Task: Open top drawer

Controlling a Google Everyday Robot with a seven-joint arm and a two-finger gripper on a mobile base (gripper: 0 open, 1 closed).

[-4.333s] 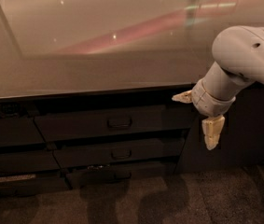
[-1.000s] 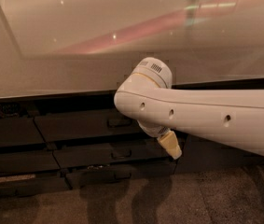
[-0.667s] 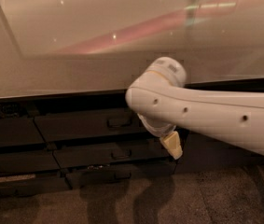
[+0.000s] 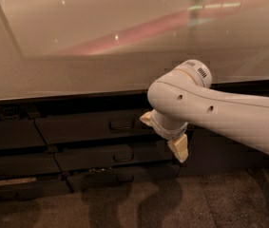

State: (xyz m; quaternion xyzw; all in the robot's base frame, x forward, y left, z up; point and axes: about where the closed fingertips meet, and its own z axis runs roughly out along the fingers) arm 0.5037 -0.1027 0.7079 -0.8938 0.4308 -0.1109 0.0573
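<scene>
Approach step: the gripper (image 4: 162, 133), fingers spread, hangs just beside the shut top drawer's (image 4: 77, 129) handle (image 4: 121, 125); next, pinch and pull.

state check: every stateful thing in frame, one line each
top drawer: shut, handle not gripped
middle drawer: looks shut
bottom drawer: looks shut
pincer: open, empty, just right of the top drawer's handle
</scene>
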